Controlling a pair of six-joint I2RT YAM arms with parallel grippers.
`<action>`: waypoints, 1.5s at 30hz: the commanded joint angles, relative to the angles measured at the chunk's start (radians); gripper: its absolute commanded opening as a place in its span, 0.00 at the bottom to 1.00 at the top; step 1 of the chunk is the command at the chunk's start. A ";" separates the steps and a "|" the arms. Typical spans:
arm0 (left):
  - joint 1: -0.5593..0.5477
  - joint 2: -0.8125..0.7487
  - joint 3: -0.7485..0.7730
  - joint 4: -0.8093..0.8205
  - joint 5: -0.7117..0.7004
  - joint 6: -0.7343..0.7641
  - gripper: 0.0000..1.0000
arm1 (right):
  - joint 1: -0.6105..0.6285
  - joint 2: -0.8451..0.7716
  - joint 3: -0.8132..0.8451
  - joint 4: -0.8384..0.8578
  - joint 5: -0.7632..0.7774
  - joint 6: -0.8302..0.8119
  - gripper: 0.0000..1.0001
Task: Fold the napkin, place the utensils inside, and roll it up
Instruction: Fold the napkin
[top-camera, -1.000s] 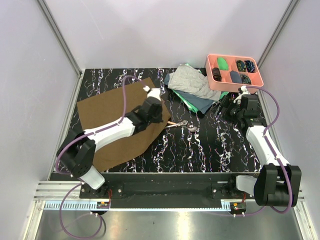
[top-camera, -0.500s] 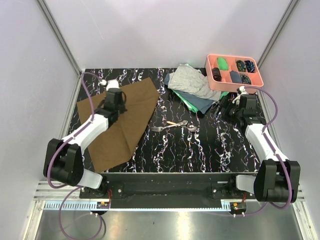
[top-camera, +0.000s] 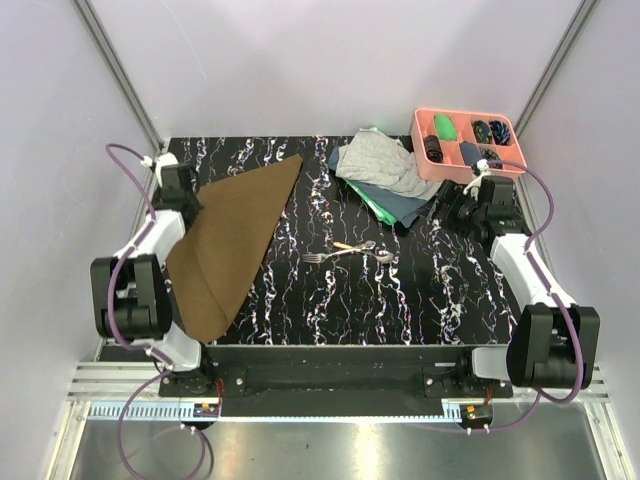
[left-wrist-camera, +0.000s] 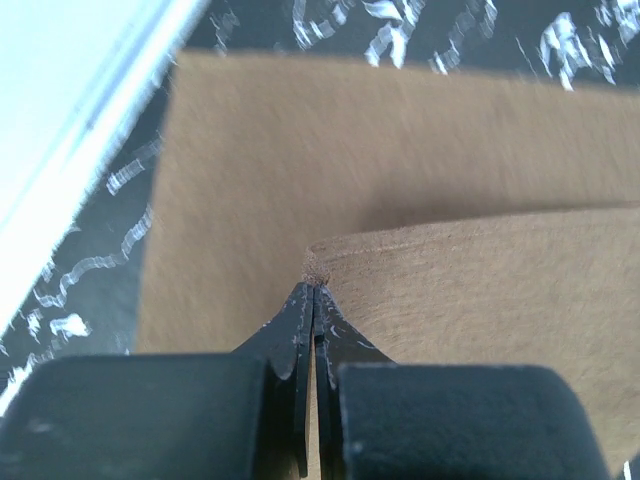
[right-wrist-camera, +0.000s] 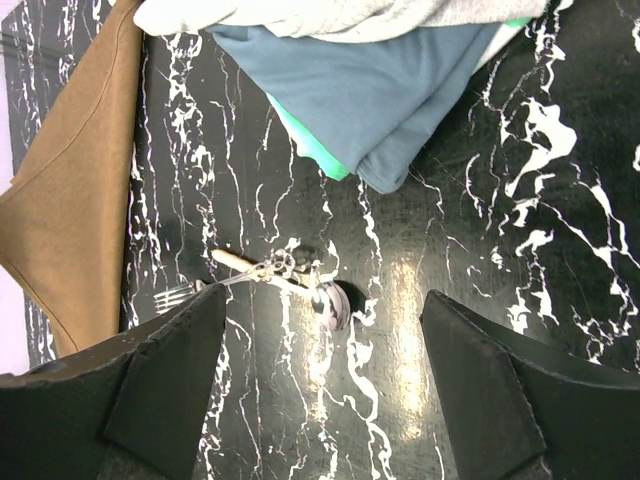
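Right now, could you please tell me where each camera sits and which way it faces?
Top external: above and behind the bases, looking down on the table; the left arm and right arm show.
Left wrist: low over the napkin, looking along the shut left pincer, which pinches a napkin corner.
Right wrist: raised, looking down past the open right pincer at the utensils and stacked cloths.
Shared: the napkin is in all three; the utensils in top and right wrist.

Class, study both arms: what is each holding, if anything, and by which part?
The left fingers are shut on the brown napkin, pinching a corner of its folded-over upper layer. The right fingers stand open and hold nothing.
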 joint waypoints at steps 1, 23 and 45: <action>0.066 0.074 0.145 0.043 0.049 0.027 0.00 | -0.004 0.029 0.066 -0.013 -0.038 0.013 0.86; 0.223 0.253 0.307 0.017 0.117 0.007 0.00 | -0.002 0.055 0.132 -0.062 -0.015 0.023 0.84; 0.278 0.350 0.394 0.015 0.143 0.016 0.00 | -0.002 0.050 0.124 -0.071 -0.003 0.025 0.84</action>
